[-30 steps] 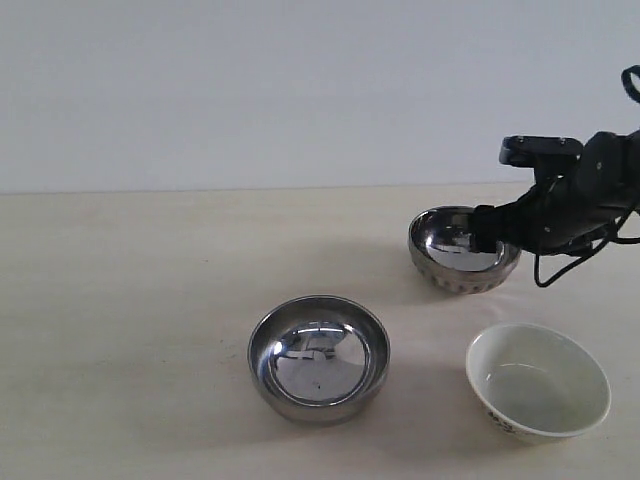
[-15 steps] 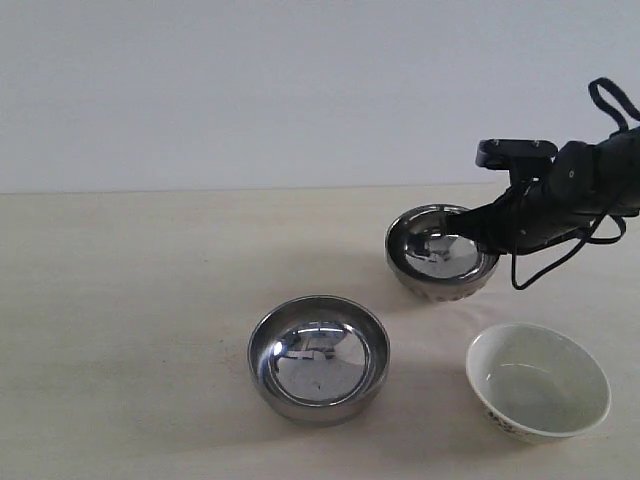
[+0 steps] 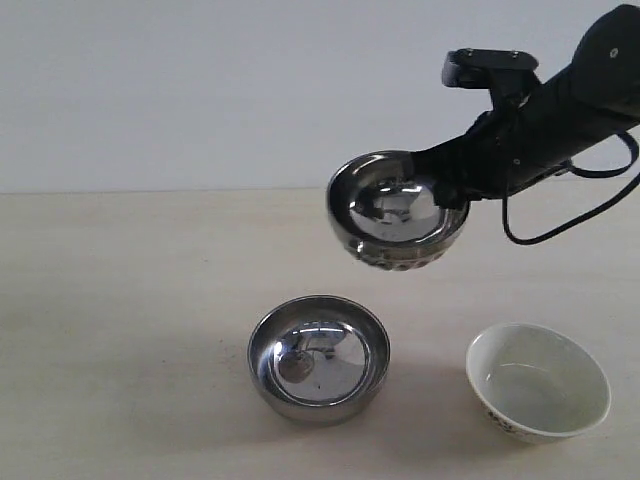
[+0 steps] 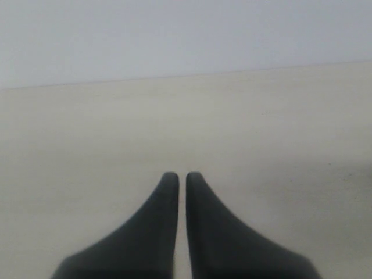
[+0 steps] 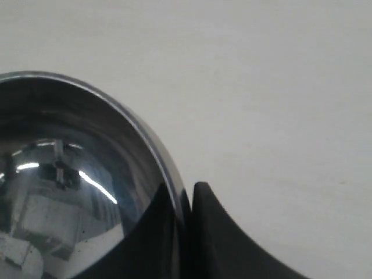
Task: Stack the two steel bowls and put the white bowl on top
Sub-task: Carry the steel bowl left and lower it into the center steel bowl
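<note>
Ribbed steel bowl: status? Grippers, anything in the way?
Right gripper shut on ribbed steel bowl rim; bowl airborne, tilted. Left gripper shut, empty. Smooth steel bowl empty on table, white bowl apart; nothing between.

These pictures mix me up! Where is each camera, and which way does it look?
Exterior: off the arms, facing the table; the right arm holds the ribbed steel bowl up.
Left wrist: on the left arm, looking past the shut left gripper at the table.
Right wrist: on the right arm, looking at the right gripper clamping that bowl's rim.
Exterior and right wrist both show that bowl.
</note>
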